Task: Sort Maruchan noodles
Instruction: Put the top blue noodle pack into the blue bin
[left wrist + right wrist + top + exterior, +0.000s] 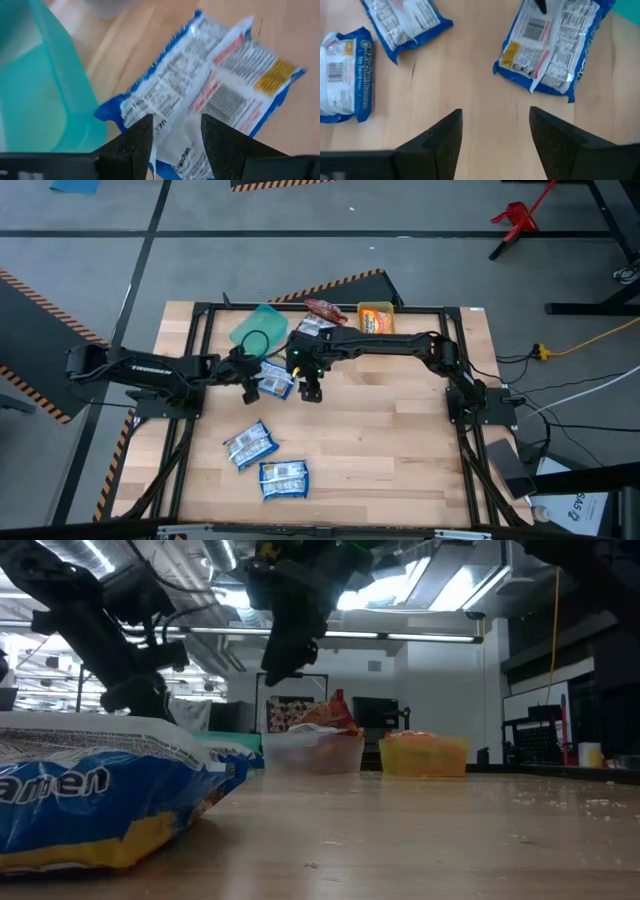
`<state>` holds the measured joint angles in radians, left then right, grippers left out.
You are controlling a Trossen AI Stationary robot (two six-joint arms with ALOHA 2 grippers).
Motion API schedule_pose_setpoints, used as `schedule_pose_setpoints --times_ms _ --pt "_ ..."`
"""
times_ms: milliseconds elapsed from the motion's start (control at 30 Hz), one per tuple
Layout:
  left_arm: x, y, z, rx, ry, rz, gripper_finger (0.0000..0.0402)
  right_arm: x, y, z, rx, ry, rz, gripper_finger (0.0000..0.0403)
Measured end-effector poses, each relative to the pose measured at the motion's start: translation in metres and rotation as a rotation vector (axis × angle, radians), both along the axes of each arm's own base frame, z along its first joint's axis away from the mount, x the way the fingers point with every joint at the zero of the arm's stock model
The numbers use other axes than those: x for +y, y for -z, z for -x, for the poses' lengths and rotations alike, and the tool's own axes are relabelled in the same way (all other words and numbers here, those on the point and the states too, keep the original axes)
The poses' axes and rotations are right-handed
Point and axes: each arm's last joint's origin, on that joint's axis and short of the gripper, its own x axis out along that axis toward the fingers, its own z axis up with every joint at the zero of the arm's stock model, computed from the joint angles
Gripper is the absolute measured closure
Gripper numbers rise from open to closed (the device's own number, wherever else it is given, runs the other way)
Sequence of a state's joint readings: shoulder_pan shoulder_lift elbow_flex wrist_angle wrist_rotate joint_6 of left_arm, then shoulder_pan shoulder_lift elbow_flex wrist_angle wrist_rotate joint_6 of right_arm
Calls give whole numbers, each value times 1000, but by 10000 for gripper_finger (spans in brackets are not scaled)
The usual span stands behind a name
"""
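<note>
1. Left gripper (250, 383): fingers spread, poised directly over a blue packet (273, 380); in the left wrist view that blue packet (200, 95) lies just ahead of the fingertips (140, 131), not yet pinched.
2. The packet's long axis runs slantwise across the gap between the fingers, near the green bin (259, 328).
3. Right gripper (311, 390): fingers apart, empty, hanging above bare wood just beside the same packet; the left arm is judged nearer.
4. Two more blue packets (250, 445) lie close together toward the table's front.
5. Clear bin (318, 320) and yellow bin (376, 317) stand at the far edge.
</note>
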<state>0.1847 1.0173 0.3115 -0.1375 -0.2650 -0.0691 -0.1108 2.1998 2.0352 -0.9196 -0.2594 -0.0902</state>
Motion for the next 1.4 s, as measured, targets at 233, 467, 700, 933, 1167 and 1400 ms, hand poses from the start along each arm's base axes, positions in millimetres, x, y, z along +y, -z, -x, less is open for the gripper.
schedule_pose_setpoints --times_ms 233,467,700,933,1167,1400 --pt "2 12 -9 32 0 31 241 0 0 2 19 -4 0 187" --pt "-1 16 -12 -7 -38 152 267 0 1 3 30 8 -2 187" --pt "-5 16 -12 -23 -78 198 359 2 -25 24 77 15 7 187" --pt "-4 17 -12 -31 -111 208 398 -2 -69 40 -53 113 194 187" --pt "-6 17 -12 -54 -160 250 401 1 -137 88 -194 163 248 187" --pt "-14 14 -18 -126 -137 251 401 10 -205 163 -353 208 248 187"
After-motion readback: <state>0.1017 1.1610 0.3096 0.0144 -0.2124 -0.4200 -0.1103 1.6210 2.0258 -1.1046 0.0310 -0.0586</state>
